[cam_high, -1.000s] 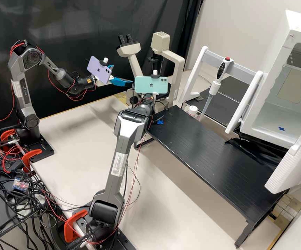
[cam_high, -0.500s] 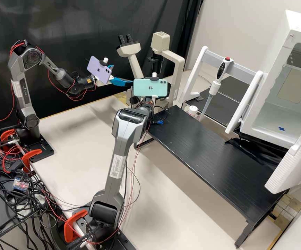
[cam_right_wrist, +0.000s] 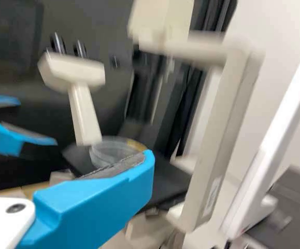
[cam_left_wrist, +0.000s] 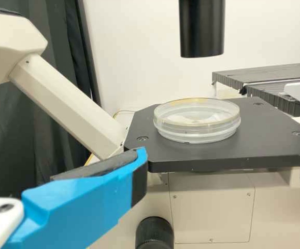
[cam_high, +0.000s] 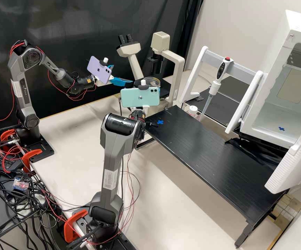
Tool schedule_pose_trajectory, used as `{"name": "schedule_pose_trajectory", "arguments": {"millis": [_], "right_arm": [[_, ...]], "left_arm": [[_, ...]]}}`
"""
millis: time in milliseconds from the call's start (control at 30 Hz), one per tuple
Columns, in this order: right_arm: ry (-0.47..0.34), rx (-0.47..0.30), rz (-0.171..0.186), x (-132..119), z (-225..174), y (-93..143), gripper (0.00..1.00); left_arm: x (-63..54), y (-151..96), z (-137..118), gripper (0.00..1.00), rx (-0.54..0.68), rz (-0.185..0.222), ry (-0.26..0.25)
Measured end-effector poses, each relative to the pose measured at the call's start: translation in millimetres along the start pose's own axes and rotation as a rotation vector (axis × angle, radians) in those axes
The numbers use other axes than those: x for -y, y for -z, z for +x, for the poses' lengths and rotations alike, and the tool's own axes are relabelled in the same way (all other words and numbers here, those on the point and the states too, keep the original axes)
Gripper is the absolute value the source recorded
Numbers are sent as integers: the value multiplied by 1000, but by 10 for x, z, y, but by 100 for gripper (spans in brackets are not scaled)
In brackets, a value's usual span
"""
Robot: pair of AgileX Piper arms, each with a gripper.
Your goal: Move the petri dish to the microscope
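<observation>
On the black stage of the microscope (cam_high: 174, 67) lies the clear petri dish (cam_high: 153, 82), partly behind the teal phone in the high view. My left gripper (cam_high: 122, 74) stands open, left of the stage. In the left wrist view the dish (cam_left_wrist: 196, 124) rests flat on the stage (cam_left_wrist: 217, 155), apart from my gripper (cam_left_wrist: 139, 150), whose one visible finger has a bare pad. My right gripper (cam_high: 145, 109) is mostly hidden by its phone, on the near side of the microscope. The right wrist view has this gripper (cam_right_wrist: 148, 155) open, the dish (cam_right_wrist: 113, 150) beyond its finger.
A black raised shelf (cam_high: 209, 152) with a blue cross mark stands right of the near arm. Behind it are a pipette (cam_high: 214, 85) on a white stand, a small white-capped bottle (cam_high: 192, 110) and an open white cabinet (cam_high: 282, 86). The microscope's eyepieces (cam_high: 129, 48) rise near the left gripper.
My right arm has drawn back from the microscope, toward the lower left in the high view, and the dish on the stage has come into sight. The left arm has stayed still.
</observation>
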Motion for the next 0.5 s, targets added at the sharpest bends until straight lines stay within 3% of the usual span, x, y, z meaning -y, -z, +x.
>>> {"name": "schedule_pose_trajectory", "arguments": {"millis": [167,233,300,367,433,500], "right_arm": [[-157,64,-33,-310,-629,-11,100],[-230,125,-41,-447,-896,-36,100],[-363,221,-41,-647,-1243,-86,100],[-445,270,-12,-732,-1430,-124,100],[-562,318,58,-819,-1666,-182,100],[-622,342,88,-867,-1788,-223,100]], "left_arm": [[0,0,0,100,0,0,0],[0,0,0,100,0,0,0],[0,0,0,100,0,0,0],[0,0,0,100,0,0,0],[0,0,0,100,0,0,0],[0,0,0,100,0,0,0]]}}
